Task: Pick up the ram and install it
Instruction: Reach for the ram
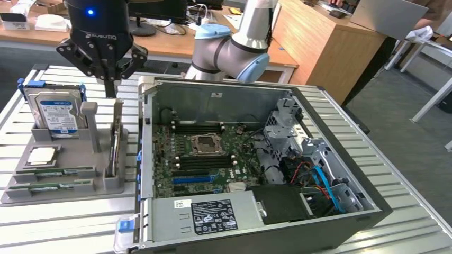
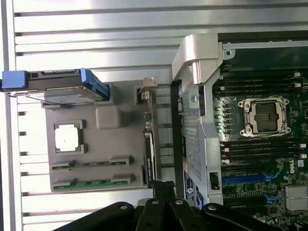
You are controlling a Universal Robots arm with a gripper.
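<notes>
Two ram sticks, thin green boards, lie flat side by side in the front slots of the grey holder [image 1: 78, 159]: one [image 1: 55, 172] [image 2: 91, 164] and one closer to the holder's front edge [image 1: 50, 186] [image 2: 92, 183]. My gripper [image 1: 111, 90] [image 2: 163, 188] hangs above the holder's back right part, over the upright slot, well above both sticks. Its fingers are shut with nothing between them. The open computer case [image 1: 339, 159] lies at the exterior view's right, with dark memory slots [image 1: 205, 159] [image 2: 260, 149] beside the empty processor socket [image 1: 205, 143] [image 2: 265, 115].
On the holder a blue-labelled hard drive [image 1: 56, 114] stands at the back and a square silver processor [image 1: 41, 154] lies in its recess. A thin dark board [image 1: 113, 151] stands on edge in the upright slot. The slatted metal table [image 1: 63, 227] runs around both.
</notes>
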